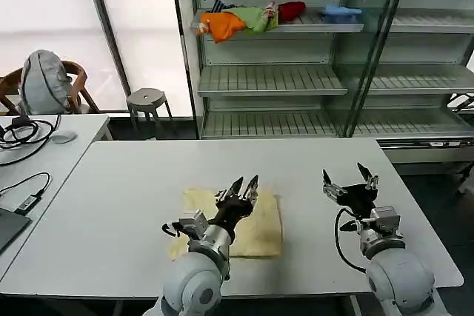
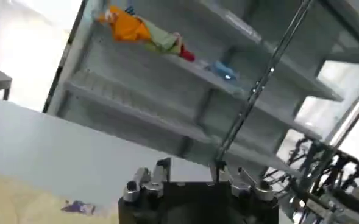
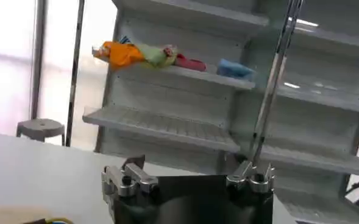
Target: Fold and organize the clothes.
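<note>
With the shirt (image 1: pixel 252 231) folded flat, lift the open left gripper (image 1: pixel 245 183) straight up, keeping the spread-open right gripper (image 1: pixel 346 178) at its 3 o'clock.

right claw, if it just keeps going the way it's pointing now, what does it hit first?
Probably nothing close. The right claw is open over bare table, right of the folded T-shirt, aimed forward and slightly downward. Past the table's far edge, the shelving unit stands in that line, though depth is unclear.
</note>
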Robot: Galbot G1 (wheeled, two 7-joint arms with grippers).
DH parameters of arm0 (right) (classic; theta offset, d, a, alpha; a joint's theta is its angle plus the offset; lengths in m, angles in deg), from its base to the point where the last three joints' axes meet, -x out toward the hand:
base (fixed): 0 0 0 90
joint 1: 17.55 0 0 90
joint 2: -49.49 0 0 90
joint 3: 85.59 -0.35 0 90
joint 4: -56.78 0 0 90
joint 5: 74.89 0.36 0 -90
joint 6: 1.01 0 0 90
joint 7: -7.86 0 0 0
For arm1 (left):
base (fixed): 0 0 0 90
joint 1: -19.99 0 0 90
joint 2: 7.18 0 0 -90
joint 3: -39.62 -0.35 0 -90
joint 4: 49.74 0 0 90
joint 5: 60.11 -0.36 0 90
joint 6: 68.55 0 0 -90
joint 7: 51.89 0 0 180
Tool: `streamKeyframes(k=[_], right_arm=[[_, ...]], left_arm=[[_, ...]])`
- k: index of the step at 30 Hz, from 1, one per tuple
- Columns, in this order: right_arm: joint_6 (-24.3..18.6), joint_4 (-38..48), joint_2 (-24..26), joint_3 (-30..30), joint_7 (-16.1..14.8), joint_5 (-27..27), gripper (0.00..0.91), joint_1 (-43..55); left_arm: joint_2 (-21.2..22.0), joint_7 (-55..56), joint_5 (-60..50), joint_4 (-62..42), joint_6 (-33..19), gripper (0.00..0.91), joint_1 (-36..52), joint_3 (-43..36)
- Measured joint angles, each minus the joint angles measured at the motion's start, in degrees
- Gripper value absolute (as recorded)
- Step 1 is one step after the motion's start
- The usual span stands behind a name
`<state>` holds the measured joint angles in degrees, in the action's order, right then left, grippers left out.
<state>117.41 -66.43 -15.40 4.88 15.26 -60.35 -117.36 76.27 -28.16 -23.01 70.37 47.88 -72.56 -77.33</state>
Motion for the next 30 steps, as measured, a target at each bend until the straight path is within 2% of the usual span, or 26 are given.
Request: streamKeyframes(k=[4, 8, 15, 18, 24, 30], right_arm=[[-0.39, 0.67, -0.34, 0.64, -0.12, -0.3, 0.907, 0.8], [-0.88, 1.24, -0.75, 1.32, -0.33, -0.68, 0.907, 1.54], [-1.95, 2.39, -1.68, 3.01, -0.66, -1.81, 0.907, 2.73], [-2.52, 3.0, -1.95, 3.68, -0.82, -2.48, 0.907, 3.3], [-4.2, 4.91, -2.46, 3.8, -1.36, -4.42, 0.907, 4.68], [-6.77, 7.53, -2.76, 3.0, -2.58, -6.18, 0.907, 5.71]], left_arm=[[-1.01, -2.93, -0.93, 1.35, -1.23, 0.907, -0.07, 2.01], [-3.91, -7.83, -5.74, 1.78, -3.45, 0.907, -0.81, 6.62], [-10.82, -18.24, -15.55, -0.72, -9.94, 0.907, -4.75, 20.73], [-12.49, -21.44, -18.25, -2.23, -12.28, 0.907, -6.57, 26.04], [-14.15, -25.35, -22.59, -4.32, -15.79, 0.907, -8.93, 32.29], [-14.84, -26.98, -26.56, -5.11, -18.16, 0.907, -10.32, 35.24]])
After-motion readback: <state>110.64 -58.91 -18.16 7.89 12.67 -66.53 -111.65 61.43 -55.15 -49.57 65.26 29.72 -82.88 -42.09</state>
